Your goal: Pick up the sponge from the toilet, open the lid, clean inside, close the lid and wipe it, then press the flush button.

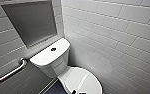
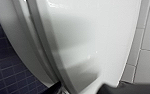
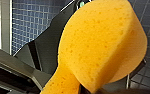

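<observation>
sponge (image 3: 101,42): orange-yellow foam block, held up over the dark blue floor tiles (image 3: 28,22) by the right gripper (image 3: 84,89). the gripper is clamped on the block's lower end. the foam is pinched to a narrow waist there and the rest bulges free. judged soft, light, springy and porous, with little slip risk dry, but heavier and limper once wet. the hold is at one end only, so the free part will likely flex under wiping pressure. a grasp nearer the middle would be firmer. lid (image 1: 84,80) lies shut on the toilet (image 1: 53,63); flush button (image 1: 53,49) sits mid tank top. left gripper (image 2: 83,90) hovers close at the lid's rim; parted or clenched cannot be told. lid looks glossy, likely slippery, and is best lifted from under its front edge.
</observation>
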